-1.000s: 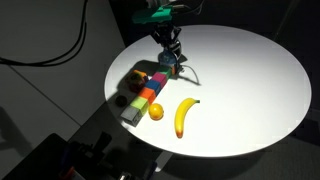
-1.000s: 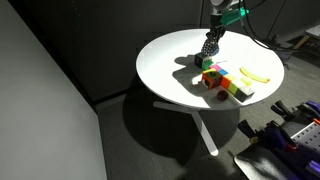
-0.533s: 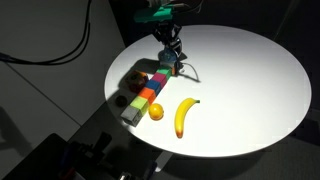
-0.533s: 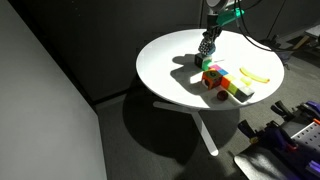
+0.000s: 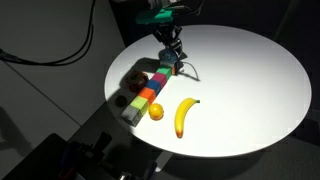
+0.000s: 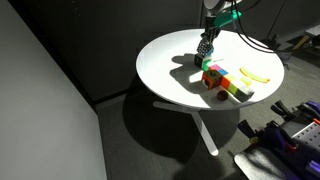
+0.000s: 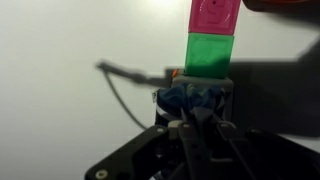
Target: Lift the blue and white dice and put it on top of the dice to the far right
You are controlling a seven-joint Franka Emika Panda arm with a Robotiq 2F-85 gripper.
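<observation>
My gripper (image 7: pixel 190 118) is shut on the blue and white dice (image 7: pixel 190 97), which sits low over the table at one end of a row of cubes. It also shows in both exterior views, gripper (image 5: pixel 171 62) (image 6: pixel 207 52) pointing down over that end. In the wrist view a bright green cube (image 7: pixel 210 52) lies just beyond the dice, then a pink cube (image 7: pixel 213 15). A grey cube is at the opposite end of the row. I cannot tell whether the held dice touches the table.
The cube row (image 5: pixel 148 92) runs diagonally across the round white table (image 5: pixel 250 70). An orange (image 5: pixel 156 112) and a banana (image 5: pixel 184 116) lie beside it. A dark cable (image 7: pixel 125 82) trails on the table near the gripper. The table edge is close behind the row.
</observation>
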